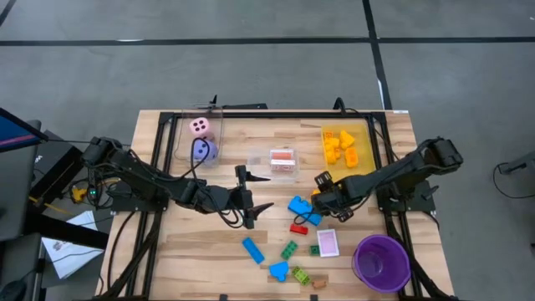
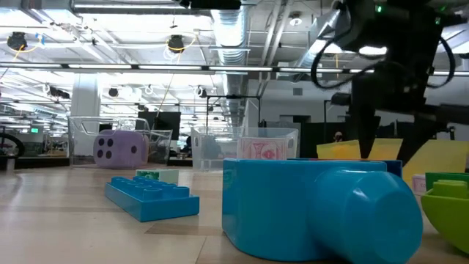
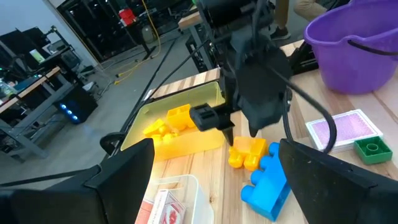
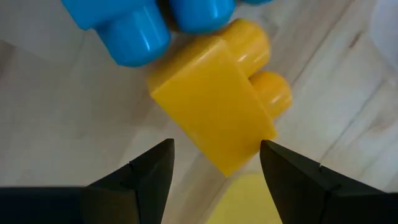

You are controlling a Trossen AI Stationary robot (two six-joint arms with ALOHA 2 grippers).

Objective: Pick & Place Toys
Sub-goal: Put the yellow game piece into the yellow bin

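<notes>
Right now the right gripper (image 4: 214, 163) hangs with its fingers parted on either side of a yellow brick (image 4: 214, 109), not yet touching it; in the high view that gripper (image 1: 326, 191) sits right of centre. The brick lies on the wooden table (image 1: 209, 251) pressed against a blue brick (image 1: 303, 207), just below the yellow bin (image 1: 368, 134) at upper right. It looks like hard, glossy plastic: light and stiff, probably a little slippery, so the flat long sides should give the surest hold, not the rounded studs. Its body is a smooth box with two round studs at one end. The left gripper (image 1: 248, 196) waits mid-frame with its fingers apart and nothing between them.
</notes>
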